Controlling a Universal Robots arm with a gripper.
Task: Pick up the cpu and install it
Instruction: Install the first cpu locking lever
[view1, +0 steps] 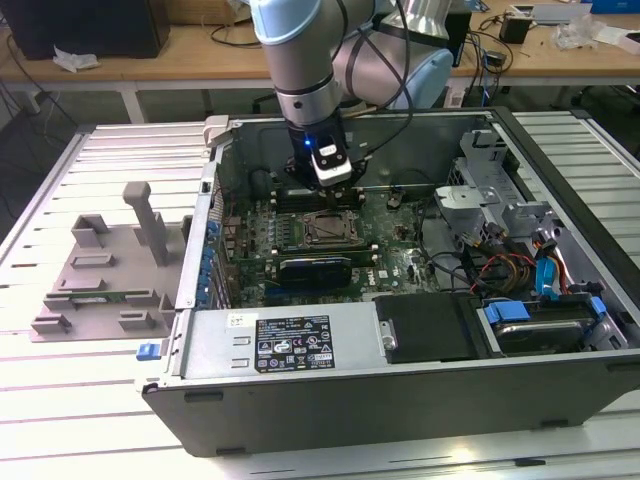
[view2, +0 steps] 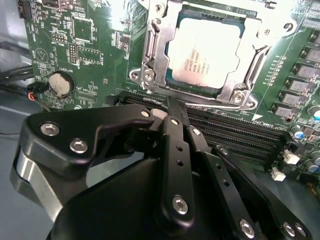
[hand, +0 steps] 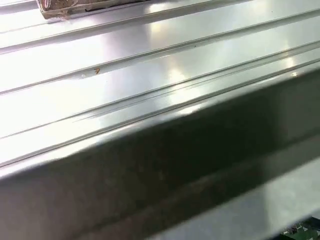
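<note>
- We see the flat silver-topped cpu (view2: 204, 52) seated in the metal-framed black socket (view2: 150, 65).
- Black claw (view2: 172, 107) closed, empty, at the cpu's 6 o'clock.
- Risk: a skewed chip bends pins.

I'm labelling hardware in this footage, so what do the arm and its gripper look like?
The arm has silver-grey tubular links and pale blue joint caps, with black cables running along it. Its wrist carries a black block with a small blue light and a white-faced module. In the second wrist view, the gripper is matte black, made of flat linkage bars joined by silver screws and pins, with a brushed metal bar at its left side.
</note>
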